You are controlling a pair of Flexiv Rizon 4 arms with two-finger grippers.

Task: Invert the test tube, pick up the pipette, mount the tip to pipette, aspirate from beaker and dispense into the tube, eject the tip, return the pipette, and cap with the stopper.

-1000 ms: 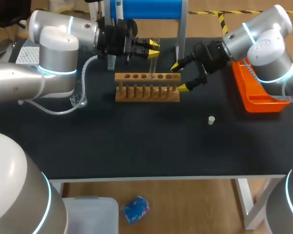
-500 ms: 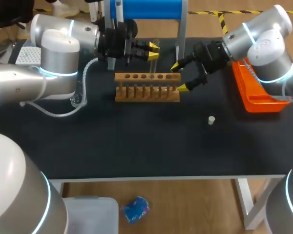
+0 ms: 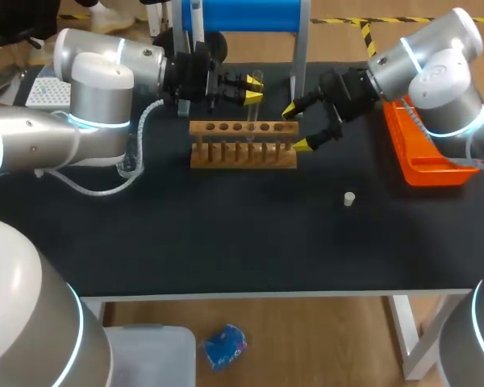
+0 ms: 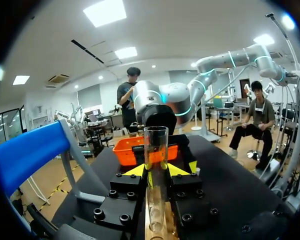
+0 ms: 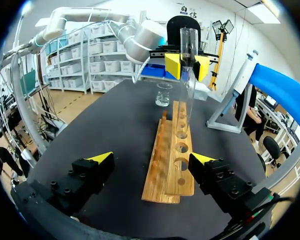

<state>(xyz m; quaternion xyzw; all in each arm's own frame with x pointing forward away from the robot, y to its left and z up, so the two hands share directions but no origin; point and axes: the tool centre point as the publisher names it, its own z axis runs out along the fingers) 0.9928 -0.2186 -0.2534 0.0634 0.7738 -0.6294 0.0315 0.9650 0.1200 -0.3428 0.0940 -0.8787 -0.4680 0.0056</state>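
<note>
The left gripper is clamping the clear glass test tube upright above the slotted wooden rack near the worktop's far edge, probably to reseat it mouth-up; the right gripper is hovering alongside, fingers apart.

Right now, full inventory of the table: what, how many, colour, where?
test tube: 1, clear, upright over the rack, in the left jaws
rack: 1, wooden, mid-table toward the back
beaker: 1, clear, beyond the rack's left end
stopper: 1, white, on the table right of the rack, touching nothing
tray: 1, orange, at the table's right edge
stand: 1, blue with grey legs, behind the rack
table: 1, black
left jaws: shut on the test tube
right jaws: open, empty, by the rack's right end
</note>
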